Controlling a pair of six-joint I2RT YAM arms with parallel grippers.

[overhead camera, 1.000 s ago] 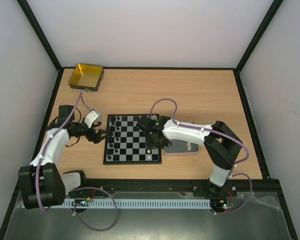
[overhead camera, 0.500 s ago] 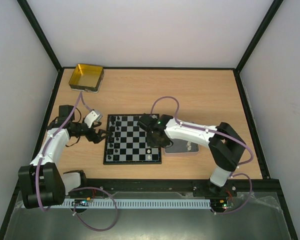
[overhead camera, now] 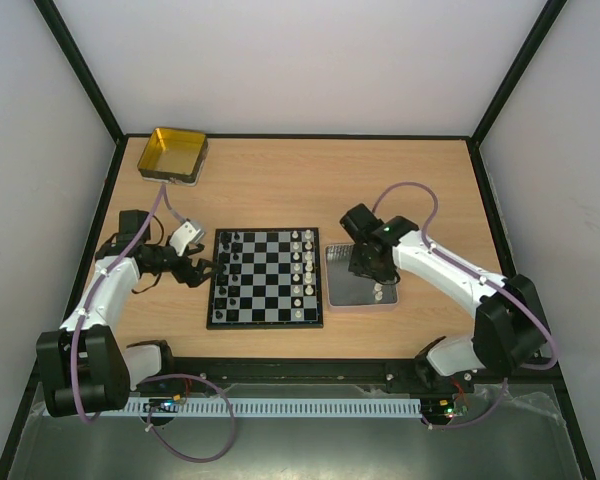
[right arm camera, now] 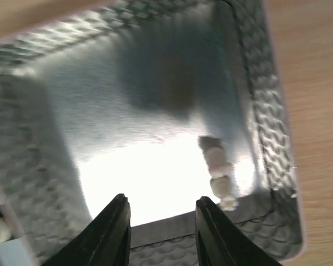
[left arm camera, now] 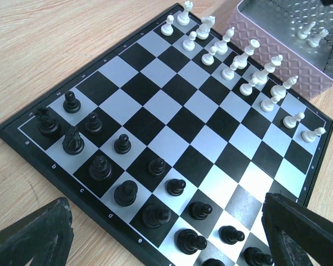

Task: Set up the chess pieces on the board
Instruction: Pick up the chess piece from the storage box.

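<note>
Right gripper (right arm camera: 161, 204) over the silver tray (overhead camera: 338, 292), both claws open
I see its fingers parted and empty above a white piece (right arm camera: 217, 166) lying in the tray. Left gripper (overhead camera: 202, 270) gapes just left of the board (overhead camera: 265, 285), with black pieces (left arm camera: 122, 144) on its left side and white pieces (left arm camera: 233, 69) along the right.

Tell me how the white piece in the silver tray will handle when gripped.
Probably very light: the white piece is tiny beside the right gripper. Its rounded, beaded shape may slip from the fingers or roll on the shiny tray.
</note>
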